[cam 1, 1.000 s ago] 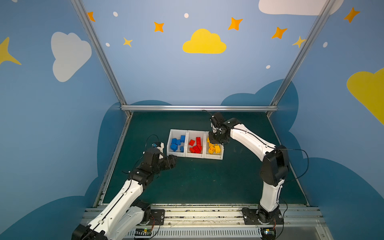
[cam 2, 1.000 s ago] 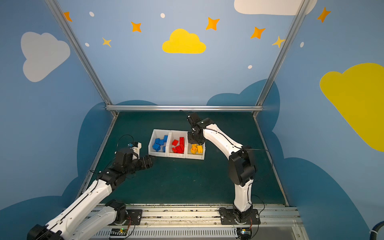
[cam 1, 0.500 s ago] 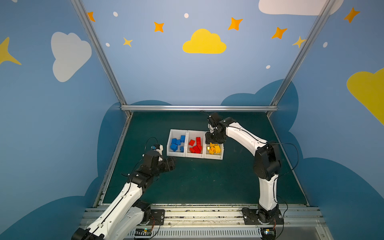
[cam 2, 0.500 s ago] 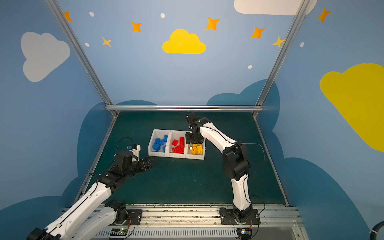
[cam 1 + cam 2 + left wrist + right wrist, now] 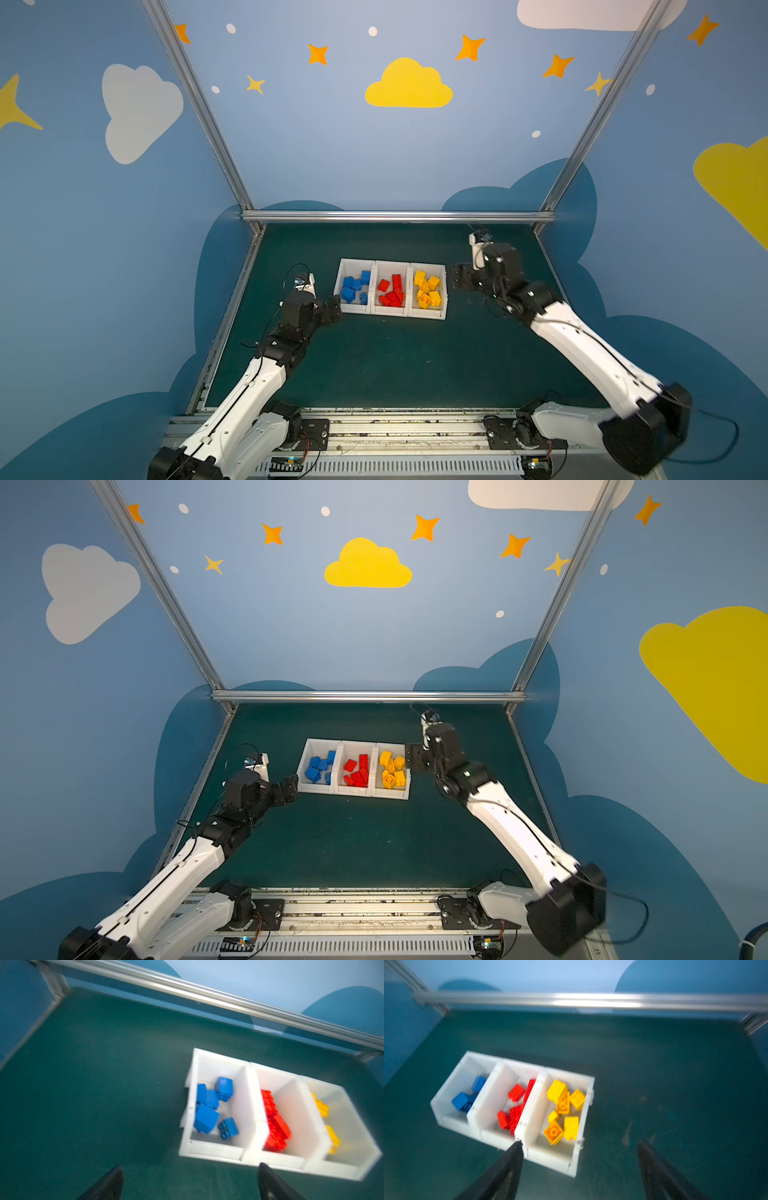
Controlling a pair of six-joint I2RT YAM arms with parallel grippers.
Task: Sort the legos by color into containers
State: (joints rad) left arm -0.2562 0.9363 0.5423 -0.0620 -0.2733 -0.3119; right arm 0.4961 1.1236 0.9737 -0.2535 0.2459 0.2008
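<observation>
Three white containers (image 5: 390, 311) stand joined in a row on the green mat, also shown in the second top view (image 5: 355, 791). Blue legos (image 5: 353, 286) lie in the left one, red legos (image 5: 391, 289) in the middle, yellow legos (image 5: 428, 289) in the right. My left gripper (image 5: 334, 305) hovers by the blue bin's near left corner, open and empty (image 5: 190, 1167). My right gripper (image 5: 455, 278) hangs just right of the yellow bin, open and empty (image 5: 580, 1142). The wrist views show the blue legos (image 5: 207, 1118) and yellow legos (image 5: 562, 1105) blurred.
An aluminium rail (image 5: 395, 216) runs along the back of the mat, and slanted frame posts rise at both back corners. Blue walls close in the left, right and back. Both arm bases sit on the front rail (image 5: 374, 428).
My right gripper has drawn back from above the yellow bin to its right side and has opened. The right arm has swung outward. My left gripper has opened wider and edged toward the blue bin.
</observation>
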